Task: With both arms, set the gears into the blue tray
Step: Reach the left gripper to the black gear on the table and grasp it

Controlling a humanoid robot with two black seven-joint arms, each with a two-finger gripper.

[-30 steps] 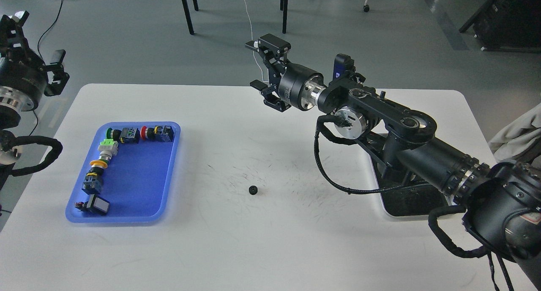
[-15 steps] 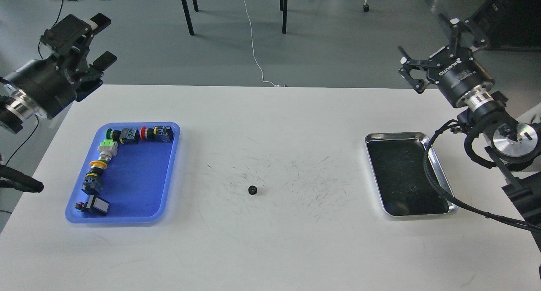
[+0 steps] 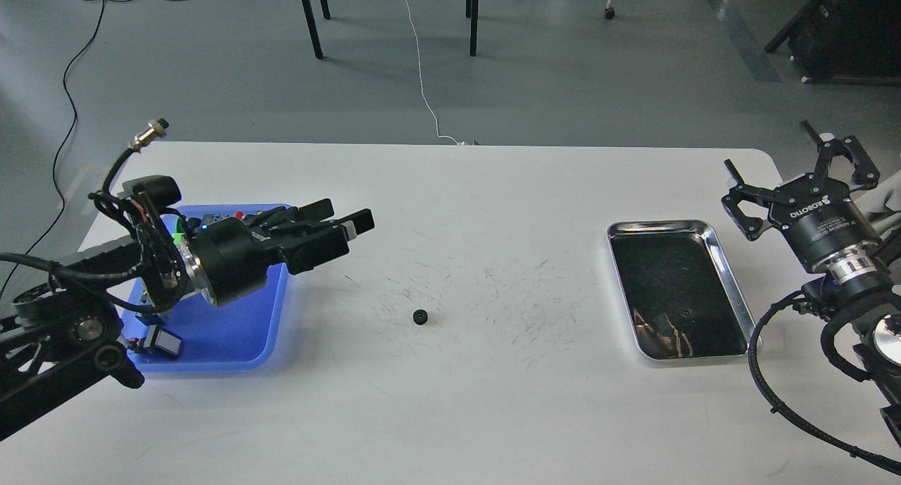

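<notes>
One small black gear [image 3: 421,317] lies alone on the white table, near its middle. A second tiny dark gear [image 3: 681,317] shows faintly against the dark bottom of the silver tray [image 3: 732,288]. The blue tray [image 3: 232,337] sits at the left, with my left arm covering much of it. My left gripper [image 3: 343,217] hangs above the tray's right rim, pointing right toward the table's middle. It is open and empty, well left of the lone gear and above it. My right gripper [image 3: 799,167] is up at the table's right edge, beyond the silver tray, open wide and holding nothing.
Colourful push-button switches [image 3: 160,341] lie in the blue tray, mostly hidden behind my left arm. Faint dark scuff marks cover the table's middle. Chair legs and cables are on the floor beyond the far edge.
My left arm swung down and right from the far left corner to above the blue tray. My right gripper came down and right to the table's right edge. The lone gear stayed put.
</notes>
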